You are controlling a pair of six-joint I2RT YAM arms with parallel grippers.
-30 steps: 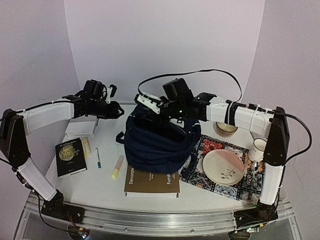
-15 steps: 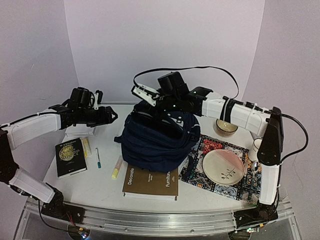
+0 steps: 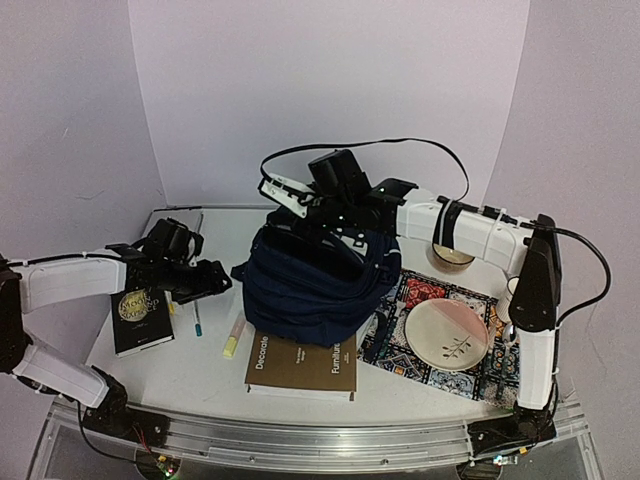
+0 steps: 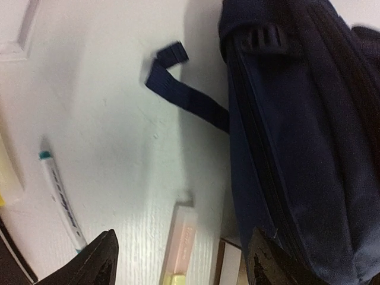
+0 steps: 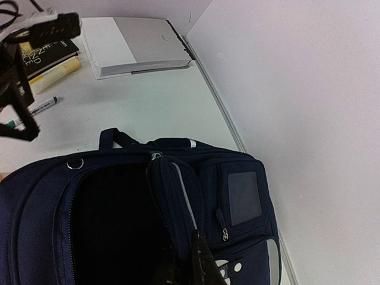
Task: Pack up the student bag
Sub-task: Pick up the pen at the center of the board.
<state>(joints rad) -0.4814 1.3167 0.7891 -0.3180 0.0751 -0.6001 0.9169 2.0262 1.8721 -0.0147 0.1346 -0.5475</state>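
The student bag (image 3: 315, 290), dark navy, stands mid-table with its main compartment (image 5: 113, 219) gaping open. My right gripper (image 3: 318, 228) reaches over it from the right and is shut on the rim of the opening flap (image 5: 178, 196), with the fingertips (image 5: 193, 264) pinching the fabric. My left gripper (image 3: 220, 283) hangs low over the table left of the bag, open and holding nothing. In the left wrist view its fingertips (image 4: 101, 261) straddle a pink-and-yellow highlighter (image 4: 181, 243), and the bag's side (image 4: 297, 119) is at right.
A teal-tipped pen (image 3: 196, 318), a black book (image 3: 140, 315) and a white notebook (image 5: 136, 53) lie left of the bag. A brown book (image 3: 305, 365) lies in front. A patterned mat (image 3: 415, 295) with plate (image 3: 447, 335), bowl (image 3: 452, 258) and mug (image 3: 515, 295) is right. A loose strap (image 4: 184, 95) trails left.
My left gripper opened, drew away from the bag's left side and dropped forward toward the pen and highlighter. My right gripper lifted the flap a little.
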